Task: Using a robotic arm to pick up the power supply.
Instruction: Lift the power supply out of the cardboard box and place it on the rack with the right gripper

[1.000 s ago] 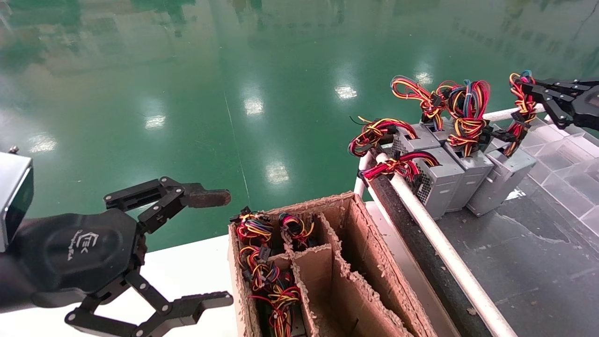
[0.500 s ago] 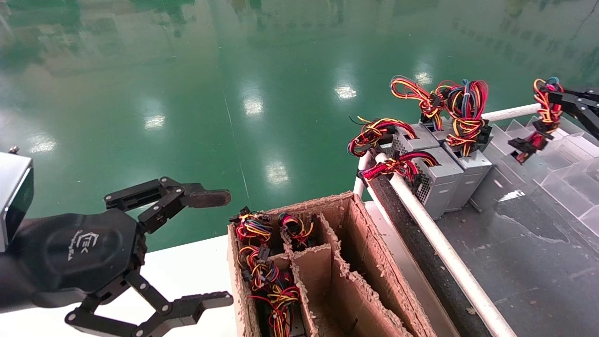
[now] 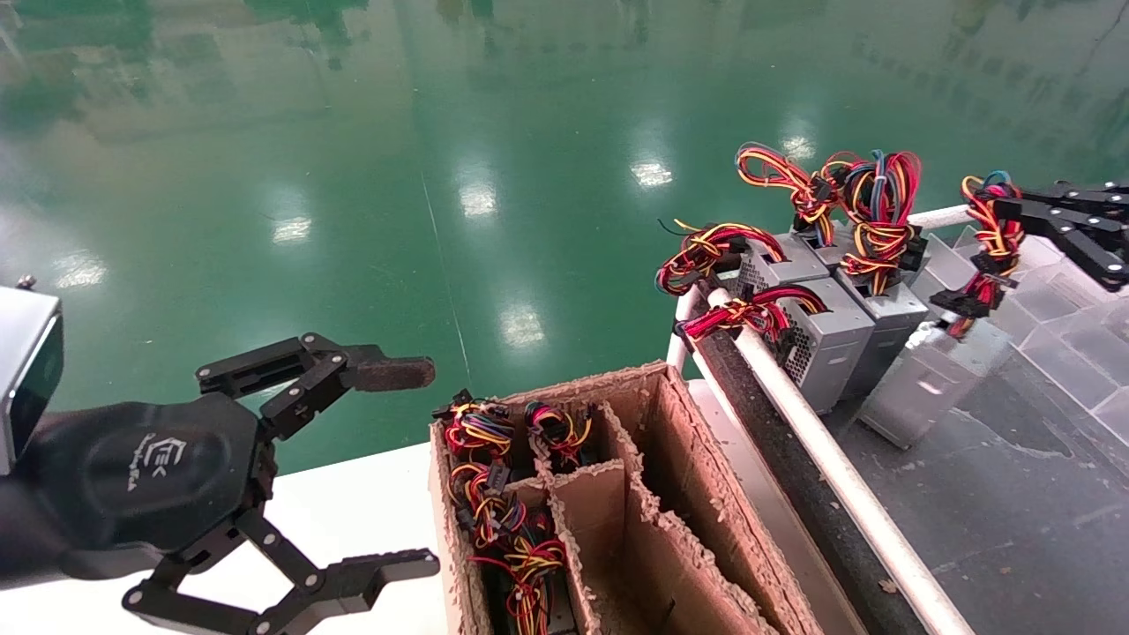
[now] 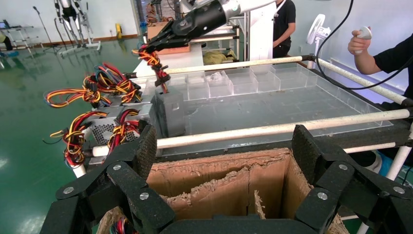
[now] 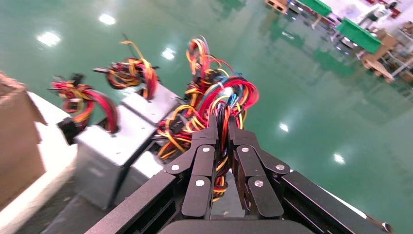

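The right gripper (image 3: pixel 1001 209) is clamped on the wire bundle (image 3: pixel 988 242) of the power supply (image 3: pixel 930 381), its black fingers (image 5: pixel 207 161) pressed narrow around the red, yellow, black and blue strands, as the right wrist view shows. It hangs at the far right of the head view, above the dark tray surface (image 3: pixel 997 494). The power supply dangles below the bundle, tilted, its lower end near or on the tray; whether it touches cannot be told. It sits just beside the row of other power supplies (image 3: pixel 829 331) that lean against the white rail (image 3: pixel 829 467), their own wire bundles (image 3: pixel 869 207) curling above them. Clear plastic compartments (image 3: pixel 1072 300) lie behind the lifted unit.

In the left wrist view the same arm reaches in from above with the bundle pinched, and the grey box (image 4: pixel 169 113) hangs under it in front of the clear bins.

The left gripper (image 3: pixel 419 467) is parked at the lower left of the head view, spread wide over the white table (image 3: pixel 353 503), one fingertip bearing a brown worn pad (image 3: pixel 392 373). Beside it stands a cardboard box (image 3: pixel 697 494) with dividers, its left compartments holding more bundled wires (image 3: pixel 494 511)
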Controlling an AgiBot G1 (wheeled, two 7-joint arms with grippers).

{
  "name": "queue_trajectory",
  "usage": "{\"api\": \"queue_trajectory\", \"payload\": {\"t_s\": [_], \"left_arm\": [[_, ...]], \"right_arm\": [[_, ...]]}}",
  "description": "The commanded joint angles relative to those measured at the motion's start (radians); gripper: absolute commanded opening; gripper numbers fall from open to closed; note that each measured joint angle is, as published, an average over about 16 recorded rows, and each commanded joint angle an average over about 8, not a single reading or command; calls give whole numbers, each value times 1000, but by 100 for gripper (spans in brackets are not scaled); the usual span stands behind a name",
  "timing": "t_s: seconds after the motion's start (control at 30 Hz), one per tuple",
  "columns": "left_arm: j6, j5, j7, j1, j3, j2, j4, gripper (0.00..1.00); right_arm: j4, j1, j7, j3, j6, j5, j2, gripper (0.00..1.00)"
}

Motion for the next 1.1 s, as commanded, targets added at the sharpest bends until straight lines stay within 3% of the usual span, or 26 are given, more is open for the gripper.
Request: {"api": "queue_trajectory", "payload": {"t_s": [0.03,0.27,0.67,1.1], "left_arm": [[0,0,0,0,0,0,0,100],[0,0,0,0,0,0,0,100],[0,0,0,0,1,0,0,100],[0,-1,0,0,1,0,0,100]], "right_arm": [[-7,-5,-6,-1,22,-1,-18,0],[-20,-7,-19,8,138,11,-79,0],[-5,-17,-27,7,114,10,-141,0],[-9,7,-44,14,198,20,-199,0]]}}
